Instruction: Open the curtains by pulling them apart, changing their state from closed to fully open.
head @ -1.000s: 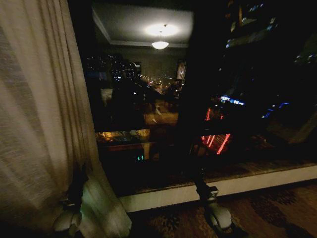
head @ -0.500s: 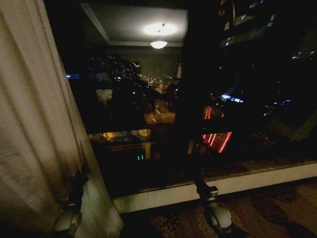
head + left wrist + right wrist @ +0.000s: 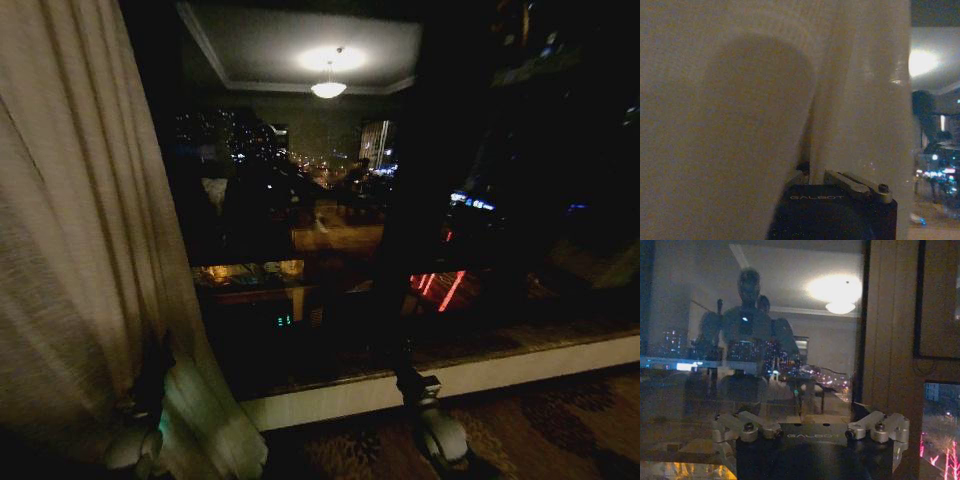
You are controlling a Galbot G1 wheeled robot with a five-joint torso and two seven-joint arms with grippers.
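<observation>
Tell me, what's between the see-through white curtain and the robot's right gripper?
In the head view, dark window glass and its pale sill lie between the sheer cream-white pleated curtain and the right gripper.

One sheer cream-white pleated fabric curtain [image 3: 75, 250] hangs down the left side of the head view, gathered into a single bunch at the lower left. Two grippers are there: the left gripper [image 3: 135, 440] at the lower left, among the folds of the cloth, and the right gripper [image 3: 440, 435] at the lower centre-right. One dark glass window [image 3: 330, 200] fills the middle of the frame, with one pale sill [image 3: 520, 365] along its bottom, and one round glowing ceiling lamp [image 3: 328, 88] is mirrored at the upper centre.
</observation>
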